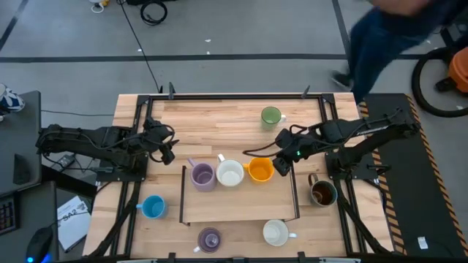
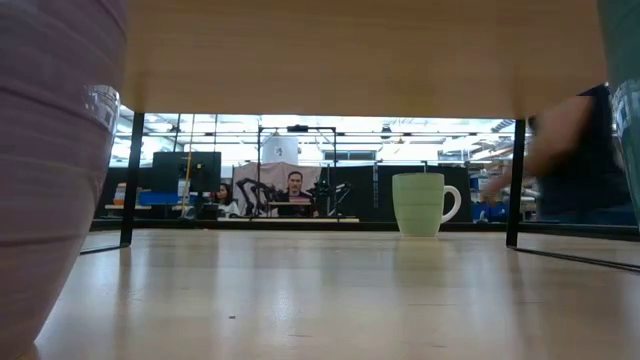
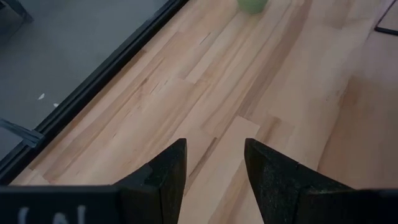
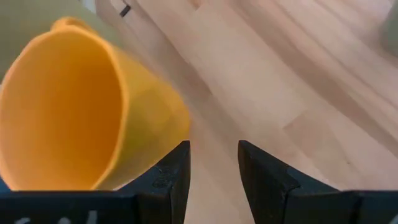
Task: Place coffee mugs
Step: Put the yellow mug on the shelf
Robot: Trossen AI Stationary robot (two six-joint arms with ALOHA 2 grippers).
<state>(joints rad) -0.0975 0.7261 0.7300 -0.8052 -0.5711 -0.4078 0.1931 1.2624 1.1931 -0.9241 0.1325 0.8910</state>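
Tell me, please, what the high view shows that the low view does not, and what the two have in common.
Only the high view shows both arms, the left hand and right hand, and a row of lavender mug, white mug and orange mug on the raised shelf. Only the low view shows the shelf's underside and the room with monitors behind. Both show the green mug upright on the table, and a person passing.

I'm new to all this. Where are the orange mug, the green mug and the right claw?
orange mug (image 1: 260, 170), high view, its open inside.
green mug (image 1: 271, 115), high view, its open inside.
right claw (image 1: 278, 167), high view, between its fingertips.
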